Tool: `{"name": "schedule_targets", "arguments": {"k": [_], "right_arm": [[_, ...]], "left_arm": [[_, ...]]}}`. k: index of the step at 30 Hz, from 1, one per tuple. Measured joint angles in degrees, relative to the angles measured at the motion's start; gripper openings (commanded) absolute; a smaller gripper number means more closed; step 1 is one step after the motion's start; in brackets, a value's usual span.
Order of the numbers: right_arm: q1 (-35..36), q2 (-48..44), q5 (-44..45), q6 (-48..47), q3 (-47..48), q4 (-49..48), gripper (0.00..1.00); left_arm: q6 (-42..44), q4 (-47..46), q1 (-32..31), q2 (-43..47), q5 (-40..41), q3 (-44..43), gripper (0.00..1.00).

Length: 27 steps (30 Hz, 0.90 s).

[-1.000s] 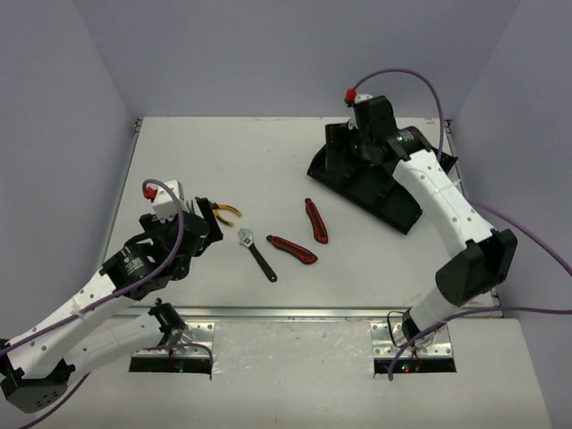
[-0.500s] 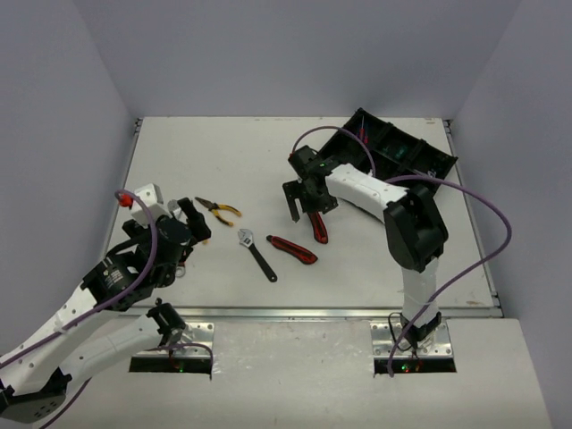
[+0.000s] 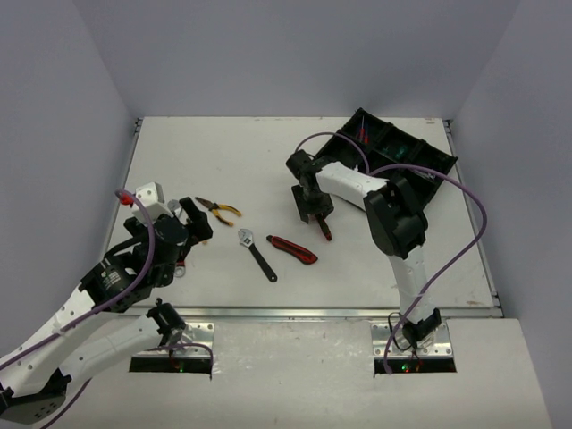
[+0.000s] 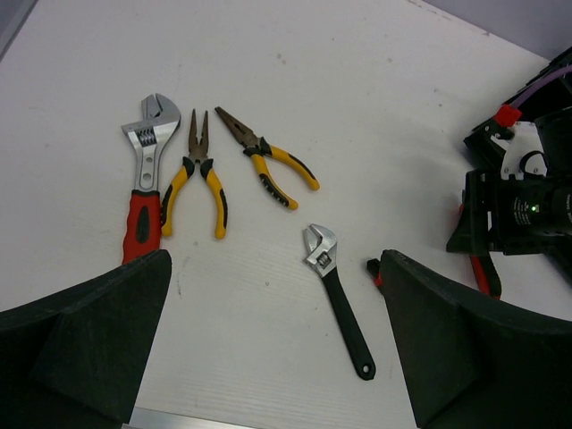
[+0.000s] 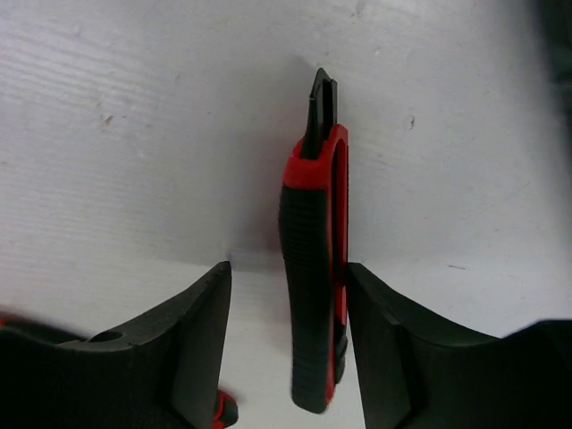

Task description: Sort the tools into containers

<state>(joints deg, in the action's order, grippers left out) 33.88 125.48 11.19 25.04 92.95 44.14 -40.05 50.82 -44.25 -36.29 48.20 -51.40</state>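
Right claw point(image 3: 313, 213): part-closed astride red-black utility knife point(image 5: 313, 268), mid-table.
One finger touching knife's edge, other just apart; no grip yet. Away from black tray point(image 3: 393, 134), above which it hung a second ago; jaws narrower than then. Left claw point(image 3: 189, 214): fully spread, empty, drawn back slightly from yellow-handled pliers point(image 4: 268, 165). Second utility knife point(image 3: 291, 249) and black-handled adjustable wrench point(image 3: 257, 254): on table between arms, unmoved.
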Motion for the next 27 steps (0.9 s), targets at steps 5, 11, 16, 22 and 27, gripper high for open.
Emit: {"name": "schedule_targets", "arguments": {"k": [5, 11, 16, 22, 27], "right_arm": [[-0.8, 0.6, 0.1, 0.0, 0.0, -0.3, 0.37], [-1.3, 0.7, 0.9, -0.9, -0.2, -0.3, 0.00], [-1.4, 0.5, 0.6, -1.0, -0.2, -0.2, 0.00], [-1.3, -0.2, -1.4, -1.8, 2.5, 1.0, 0.00], [-3.2, -0.6, 1.0, -2.9, 15.3, 0.4, 0.00]], "left_arm": [[0.9, -0.7, 0.0, -0.3, -0.9, 0.0, 1.00], [1.5, -1.3, 0.0, -0.6, -1.5, 0.1, 1.00], [2.1, -1.8, 0.0, -0.6, -1.9, 0.1, 1.00], [2.3, -1.8, 0.0, -0.6, -1.9, 0.1, 1.00], [2.3, -1.8, 0.0, -0.3, -1.9, 0.1, 1.00]]}}
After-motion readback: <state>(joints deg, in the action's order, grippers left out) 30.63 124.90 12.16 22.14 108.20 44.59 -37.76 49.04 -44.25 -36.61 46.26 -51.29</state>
